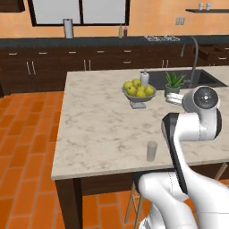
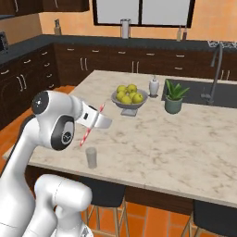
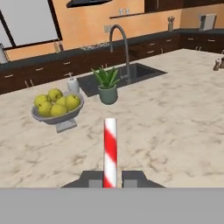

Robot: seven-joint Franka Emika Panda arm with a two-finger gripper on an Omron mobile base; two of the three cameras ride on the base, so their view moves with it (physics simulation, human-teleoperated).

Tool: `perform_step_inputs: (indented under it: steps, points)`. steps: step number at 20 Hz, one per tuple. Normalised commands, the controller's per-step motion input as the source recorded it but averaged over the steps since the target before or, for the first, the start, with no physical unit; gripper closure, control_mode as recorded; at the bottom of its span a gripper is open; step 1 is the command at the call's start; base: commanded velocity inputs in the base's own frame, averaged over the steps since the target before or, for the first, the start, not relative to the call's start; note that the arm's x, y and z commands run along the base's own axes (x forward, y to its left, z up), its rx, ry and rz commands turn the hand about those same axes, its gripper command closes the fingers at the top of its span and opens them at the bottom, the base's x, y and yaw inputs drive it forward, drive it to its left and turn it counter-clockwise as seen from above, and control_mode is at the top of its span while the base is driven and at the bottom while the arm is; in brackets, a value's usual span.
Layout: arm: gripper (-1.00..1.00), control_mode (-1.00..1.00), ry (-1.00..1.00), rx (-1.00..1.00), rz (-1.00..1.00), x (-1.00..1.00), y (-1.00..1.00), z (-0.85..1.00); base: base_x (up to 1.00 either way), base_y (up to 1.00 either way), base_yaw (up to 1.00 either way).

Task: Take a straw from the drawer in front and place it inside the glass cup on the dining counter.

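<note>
dining counter point(image 2: 185, 139) in orange-walled kitchen, glass cup point(image 2: 91, 158) near edge

- dining counter point(image 1: 98, 129) — cream marbled stone top, smooth, on a dark wood base
- glass cup point(image 2: 91, 158) — clear greyish glass
- straw point(image 3: 110, 151) — smooth, red and white stripes
- fruit bowl point(image 2: 128, 104) — grey, metallic-looking
- floor point(image 1: 27, 147) — orange tile

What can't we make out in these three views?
- Gripper: the left base view has the arm's own wrist in front of it.
- Straw: its lower end is cut off at the bottom of the hand view, between the fingers.
- Glass cup: too small and see-through to judge how the straw lines up over it.
- Dining counter: right edge cut off in both base views.
</note>
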Motion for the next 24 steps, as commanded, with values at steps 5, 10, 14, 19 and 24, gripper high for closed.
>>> perform_step_inputs:
  steps: [5, 10, 14, 19, 24]
  points:
    - [1.0, -1.0, -0.13, 0.01, 0.28, 0.04, -0.01, 0.28, 0.0, 0.0, 0.0]
    - [1.0, -1.0, -0.25, 0.07, 0.74, 0.01, -0.16, 0.15, 0.0, 0.0, 0.0]
    - [1.0, -1.0, -0.23, 0.12, 0.76, 0.0, -0.14, 0.14, 0.0, 0.0, 0.0]
    - [1.0, -1.0, -0.18, 0.13, 0.69, 0.0, 0.01, 0.07, 0.0, 0.0, 0.0]
    - [1.0, -1.0, -0.11, 0.07, 0.54, -0.09, 0.33, 0.0, 0.0, 0.0, 0.0]
